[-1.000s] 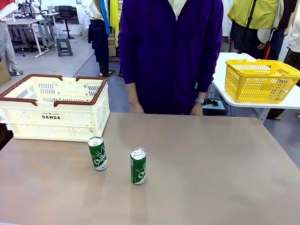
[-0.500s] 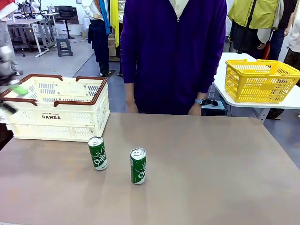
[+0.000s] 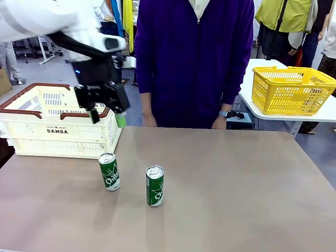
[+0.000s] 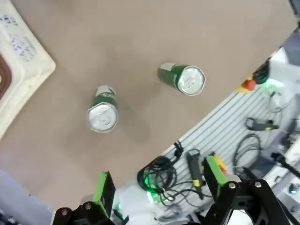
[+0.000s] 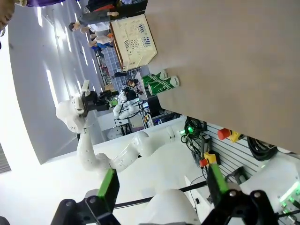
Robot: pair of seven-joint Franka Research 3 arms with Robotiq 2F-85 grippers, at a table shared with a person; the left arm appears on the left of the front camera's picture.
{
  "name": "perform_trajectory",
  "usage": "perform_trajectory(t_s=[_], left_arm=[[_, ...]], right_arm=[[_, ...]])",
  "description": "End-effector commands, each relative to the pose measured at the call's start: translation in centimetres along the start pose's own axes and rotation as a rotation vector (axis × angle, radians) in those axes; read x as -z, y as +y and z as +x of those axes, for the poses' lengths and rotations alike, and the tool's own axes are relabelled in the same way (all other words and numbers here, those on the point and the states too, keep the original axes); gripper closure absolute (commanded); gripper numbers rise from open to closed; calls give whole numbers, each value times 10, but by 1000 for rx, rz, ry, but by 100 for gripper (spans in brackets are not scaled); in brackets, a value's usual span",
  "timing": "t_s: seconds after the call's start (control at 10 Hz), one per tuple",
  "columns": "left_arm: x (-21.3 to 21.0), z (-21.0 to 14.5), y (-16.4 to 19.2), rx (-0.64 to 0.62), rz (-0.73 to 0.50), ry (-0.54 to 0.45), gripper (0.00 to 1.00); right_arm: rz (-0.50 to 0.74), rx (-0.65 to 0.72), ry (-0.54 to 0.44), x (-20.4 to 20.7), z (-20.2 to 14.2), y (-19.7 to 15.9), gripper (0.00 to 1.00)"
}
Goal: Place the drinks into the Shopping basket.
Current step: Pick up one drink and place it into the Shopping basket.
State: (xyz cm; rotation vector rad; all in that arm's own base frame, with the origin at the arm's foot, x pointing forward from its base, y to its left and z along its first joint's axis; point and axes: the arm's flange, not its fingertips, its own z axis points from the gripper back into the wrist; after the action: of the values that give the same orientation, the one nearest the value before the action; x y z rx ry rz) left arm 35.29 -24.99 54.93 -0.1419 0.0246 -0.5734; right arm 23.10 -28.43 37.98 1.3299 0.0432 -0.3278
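Two green drink cans stand upright on the brown table: the left can [image 3: 109,171] and the right can [image 3: 155,186]. The cream Shopping basket [image 3: 58,139] with its brown rim sits at the far left. My left gripper [image 3: 107,116] hangs open above the table by the basket's right corner, over the left can. Looking down in the left wrist view, my left gripper [image 4: 158,183] is open, with both cans [image 4: 102,115] [image 4: 183,78] and the basket's corner [image 4: 21,56] below it. My right gripper [image 5: 162,183] is open and holds nothing, far from the cans [image 5: 161,80].
A person in a purple top [image 3: 194,63] stands at the far edge, hands down by the table. A yellow mesh basket [image 3: 291,89] sits on a white side table at the right. The table's right half is bare.
My left arm has swung in from the far left to hang by the basket's right corner above the left can. Both cans stay put.
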Motion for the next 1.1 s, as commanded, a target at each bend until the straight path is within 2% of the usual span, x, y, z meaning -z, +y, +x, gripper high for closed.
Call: perform_trajectory(t_s=[0.0,0.1,0.2,0.3,0.4,0.5,0.6,1.0], left_arm=[[23,-15,-39,243,119,-106,0],[38,-24,-57,501,66,-192,0],[50,-30,-61,753,-107,-166,0],[57,-37,-63,913,-206,-141,0],[64,-47,-67,1171,-253,-31,0],[67,-51,-63,1332,-271,104,0],[60,-31,-91,727,-27,-148,0],[60,-31,-91,727,-27,-148,0]], right_arm=[[-8,4,-9,3,-2,0,0],[-8,4,-9,3,-2,0,0],[-8,4,-9,3,-2,0,0],[-8,4,-9,3,-2,0,0],[-8,4,-9,3,-2,0,0],[-8,4,-9,3,-2,0,0],[-8,4,-9,3,-2,0,0],[-8,4,-9,3,-2,0,0]])
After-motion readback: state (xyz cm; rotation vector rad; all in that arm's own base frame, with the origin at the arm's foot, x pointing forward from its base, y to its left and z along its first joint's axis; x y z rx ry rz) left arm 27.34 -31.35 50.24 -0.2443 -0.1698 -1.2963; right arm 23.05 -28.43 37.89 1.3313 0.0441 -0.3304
